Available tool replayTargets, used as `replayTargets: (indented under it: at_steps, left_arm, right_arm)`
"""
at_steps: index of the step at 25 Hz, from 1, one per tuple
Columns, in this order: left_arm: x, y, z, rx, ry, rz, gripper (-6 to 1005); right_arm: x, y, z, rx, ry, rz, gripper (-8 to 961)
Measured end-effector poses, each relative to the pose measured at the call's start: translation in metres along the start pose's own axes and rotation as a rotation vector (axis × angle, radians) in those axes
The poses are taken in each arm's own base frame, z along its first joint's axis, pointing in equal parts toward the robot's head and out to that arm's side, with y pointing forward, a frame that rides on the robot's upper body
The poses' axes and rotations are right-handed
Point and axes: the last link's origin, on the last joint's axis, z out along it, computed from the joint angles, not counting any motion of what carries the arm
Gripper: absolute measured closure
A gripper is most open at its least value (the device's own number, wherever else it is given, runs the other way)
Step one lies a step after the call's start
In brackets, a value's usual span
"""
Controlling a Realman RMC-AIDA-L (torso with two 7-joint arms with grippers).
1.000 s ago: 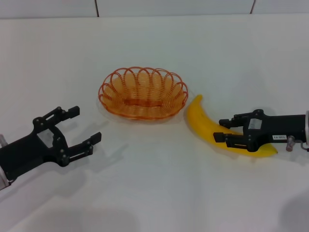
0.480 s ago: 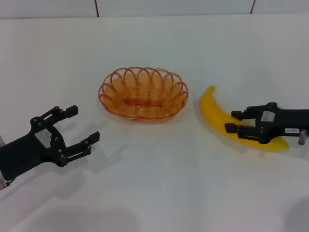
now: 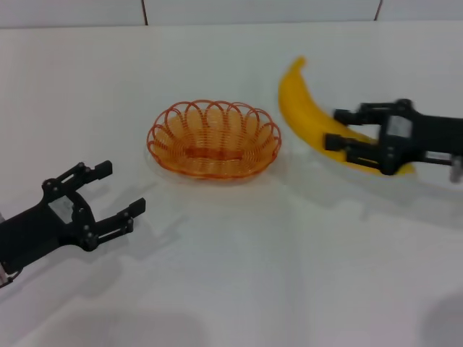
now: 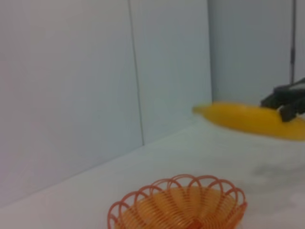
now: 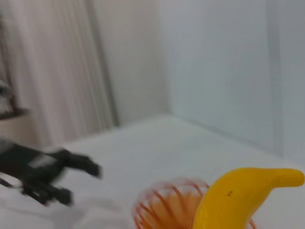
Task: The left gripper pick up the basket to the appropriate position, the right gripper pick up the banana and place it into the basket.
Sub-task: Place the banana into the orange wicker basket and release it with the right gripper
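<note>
The orange wire basket (image 3: 214, 139) sits on the white table at the middle; it also shows in the left wrist view (image 4: 178, 207) and the right wrist view (image 5: 164, 202). My right gripper (image 3: 337, 129) is shut on the yellow banana (image 3: 307, 112) and holds it in the air, to the right of the basket. The banana also shows in the left wrist view (image 4: 248, 119) and the right wrist view (image 5: 238, 193). My left gripper (image 3: 116, 192) is open and empty, low at the front left, apart from the basket. It shows far off in the right wrist view (image 5: 71, 183).
The white table (image 3: 253, 246) spreads around the basket. A pale panelled wall (image 3: 217, 11) stands behind its far edge.
My right gripper has lifted the banana off the table and carried it up and back, beside the basket's right end. My left gripper has drifted slightly back toward the front left.
</note>
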Motion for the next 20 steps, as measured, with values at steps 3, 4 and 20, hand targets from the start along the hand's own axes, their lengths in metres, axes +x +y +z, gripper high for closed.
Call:
replayTargets:
  at_steps: [3, 4, 20]
  left_arm:
    - [-0.001, -0.001, -0.002, 0.010, 0.017, -0.030, 149]
    - [-0.001, -0.001, -0.002, 0.012, 0.022, -0.043, 149]
    - [0.013, -0.025, 0.004, -0.122, -0.090, -0.402, 148]
  right_arm:
    - [-0.009, 0.007, 0.028, -0.089, -0.021, -0.067, 509]
    - [-0.010, 0.009, 0.035, -0.109, -0.023, -0.076, 510]
    - [-0.027, 0.013, 0.104, -0.174, -0.033, -0.192, 509]
